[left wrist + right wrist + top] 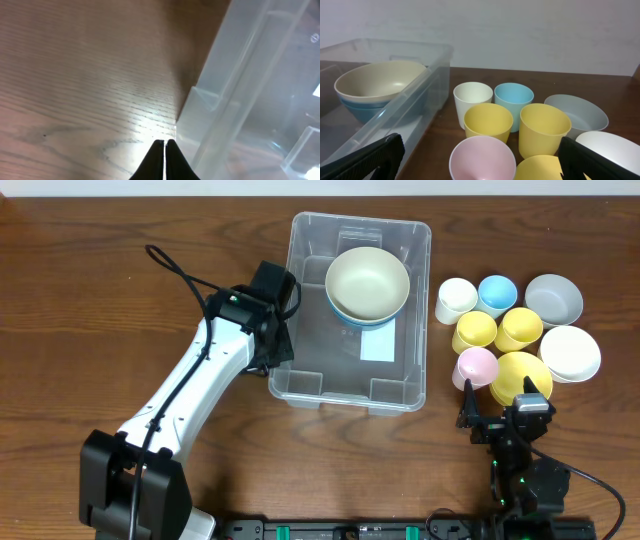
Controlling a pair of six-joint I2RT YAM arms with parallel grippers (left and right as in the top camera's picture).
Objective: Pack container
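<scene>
The clear plastic container (352,388) sits mid-table with a white label on its base. Inside, a cream bowl (367,280) rests in a blue bowl at the far end. My left gripper (270,345) is shut and empty, raised above the table beside the container's left wall (235,100). My right gripper (505,420) is open and empty near the front right, facing the cups. In the right wrist view the pink cup (482,159) is nearest, with yellow cups (488,121) behind it and the container (395,120) at left.
Right of the container stand a white cup (455,300), blue cup (497,293), two yellow cups (474,332), pink cup (476,366), yellow bowl (522,373), grey bowl (554,299) and white bowl (569,352). The left arm's cable (175,265) loops over the table.
</scene>
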